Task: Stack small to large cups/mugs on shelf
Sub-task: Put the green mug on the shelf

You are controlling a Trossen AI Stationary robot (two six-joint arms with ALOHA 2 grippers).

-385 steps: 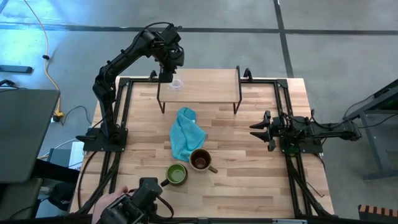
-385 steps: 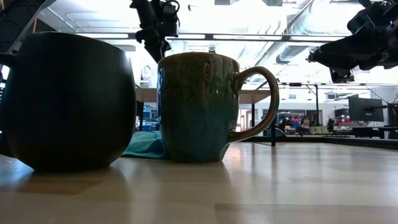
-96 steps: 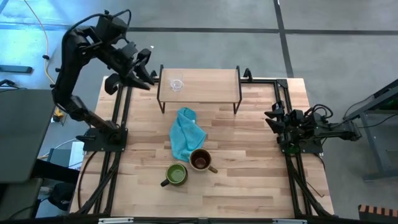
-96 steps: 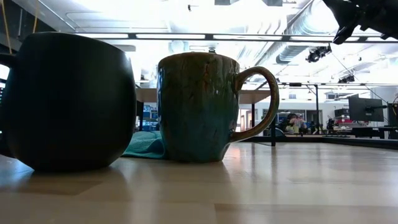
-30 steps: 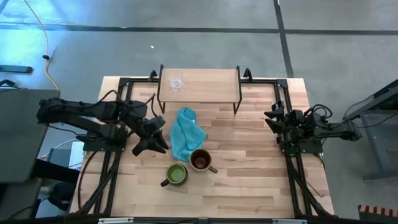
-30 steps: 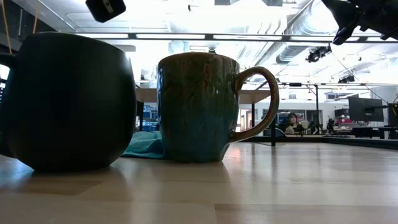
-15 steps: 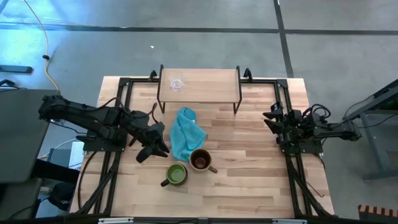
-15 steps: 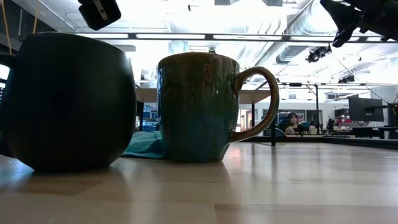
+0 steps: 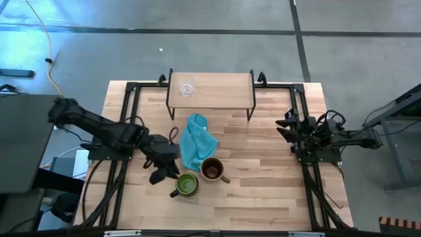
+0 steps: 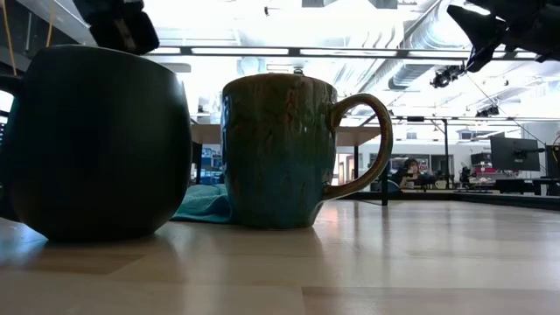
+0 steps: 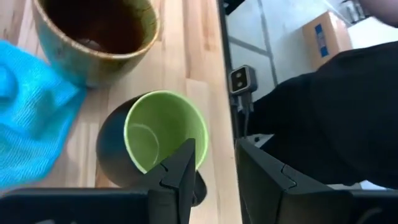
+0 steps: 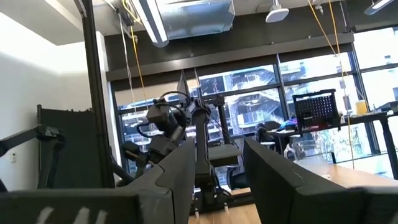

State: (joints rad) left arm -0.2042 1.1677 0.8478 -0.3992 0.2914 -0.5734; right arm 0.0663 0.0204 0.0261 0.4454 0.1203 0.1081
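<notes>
tool (image 11: pixel 214 163) open above dark mug (image 11: pixel 155 146)

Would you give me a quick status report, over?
Left hand open, above dark mug handle. Right hand parked at table's right edge. Glass cup on shelf. Olive mug and cloth crowd dark mug.

Dark jointed arms (image 9: pixel 99 128) — black cables.

Overhead view spans the table (image 9: pixel 263 197); low view sits beside two mugs (image 10: pixel 280 149).
</notes>
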